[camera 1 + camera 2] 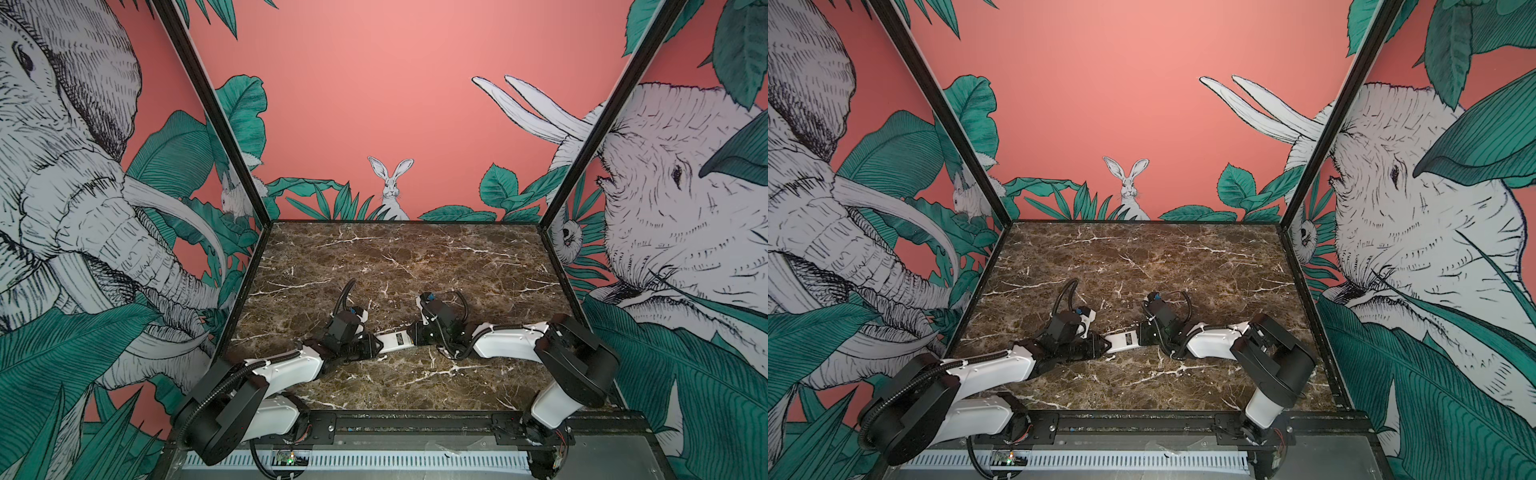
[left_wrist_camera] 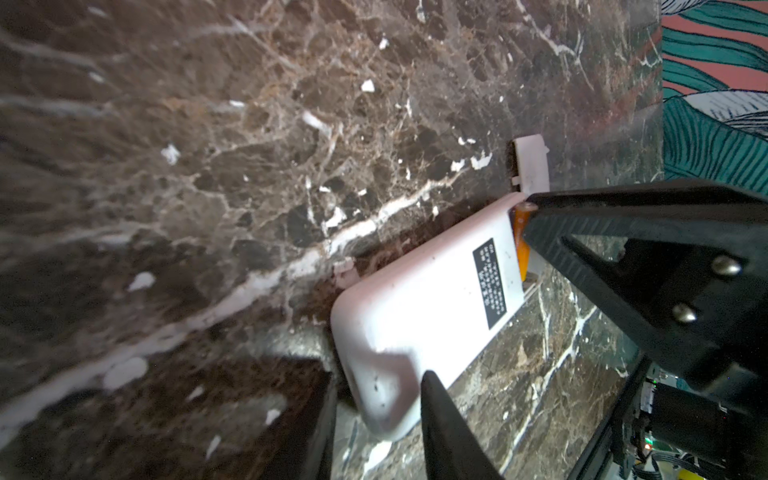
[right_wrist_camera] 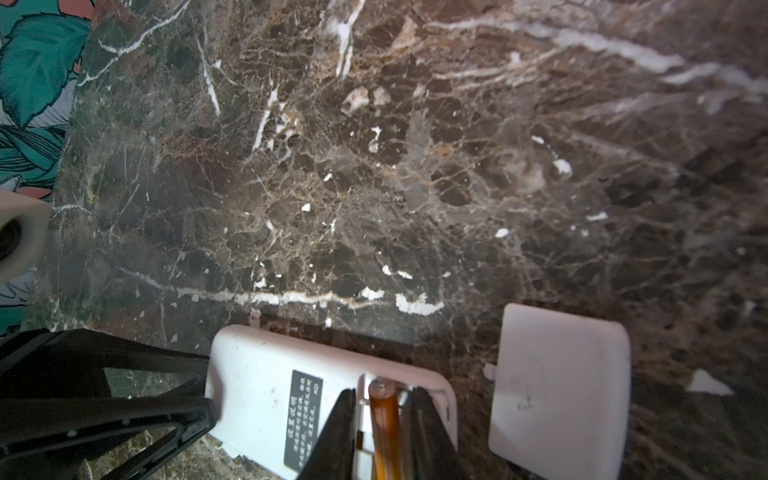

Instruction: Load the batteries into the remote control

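**Editor:** What does the wide shot show?

**Photographer:** A brown marble desk (image 1: pixel 415 257) with two arms reaching in. One goes to each end of the remote control (image 1: pixel 390 343), which lies flat with its white back and dark label up.

**Editor:** And the end effectors?

**Photographer:** The left end effector (image 2: pixel 378 372) pinches the remote's closed end, a finger on each long side, steadying it. The right end effector (image 3: pixel 384 390) sits at the remote's other end, over the open compartment (image 3: pixel 446 399). Its jaws stand slightly parted, with a sliver of gap on either side of the battery between them, so it grips nothing.

**Editor:** How far along is the job?

**Photographer:** Roughly halfway, by my reading. The white cover (image 3: pixel 557 386) is off and lies on the desk just beside the remote's compartment end, not touching it. One orange battery (image 3: pixel 384 432) lies crosswise at the compartment and looks seated, or nearly so.

**Editor:** The second one?

**Photographer:** It is not visible anywhere. The jaws hide much of the compartment, so I cannot tell whether it is already inside. If it is not, it needs finding and seating beside the first. Then the cover goes back on.
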Motion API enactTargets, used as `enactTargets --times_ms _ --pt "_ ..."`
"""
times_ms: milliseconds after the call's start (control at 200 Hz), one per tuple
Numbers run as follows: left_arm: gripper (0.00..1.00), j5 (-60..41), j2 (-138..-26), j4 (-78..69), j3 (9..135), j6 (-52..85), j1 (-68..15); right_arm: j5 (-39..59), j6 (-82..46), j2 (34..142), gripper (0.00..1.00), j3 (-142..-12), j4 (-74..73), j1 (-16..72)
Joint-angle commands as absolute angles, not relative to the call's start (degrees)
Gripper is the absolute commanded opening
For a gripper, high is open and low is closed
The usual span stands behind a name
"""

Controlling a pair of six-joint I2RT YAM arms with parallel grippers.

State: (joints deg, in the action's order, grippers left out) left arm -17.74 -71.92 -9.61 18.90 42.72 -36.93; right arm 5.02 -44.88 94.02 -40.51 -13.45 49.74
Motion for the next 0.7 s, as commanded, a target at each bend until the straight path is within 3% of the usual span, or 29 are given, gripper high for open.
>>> enactTargets --times_ms 0,360,520,695 --pt "0.36 -17.5 -71.8 -7.4 17.2 43.5 -37.0 4.0 -45.6 92.9 0.27 -39.8 -14.2 50.2" --pt "0.37 -16.8 -71.2 -5.0 18.8 42.1 -37.0 2.5 -43.1 88.6 0.34 -41.3 -11.1 51.1" --pt "0.42 -14.8 -69.3 0.1 20.9 39.2 -37.0 1.5 -41.9 86.1 0.36 -41.7 -9.2 51.2" --pt "0.47 -14.4 -67.9 4.5 23.6 36.5 -37.0 -2.3 -30.3 80.4 0.45 -43.5 -0.3 51.1"
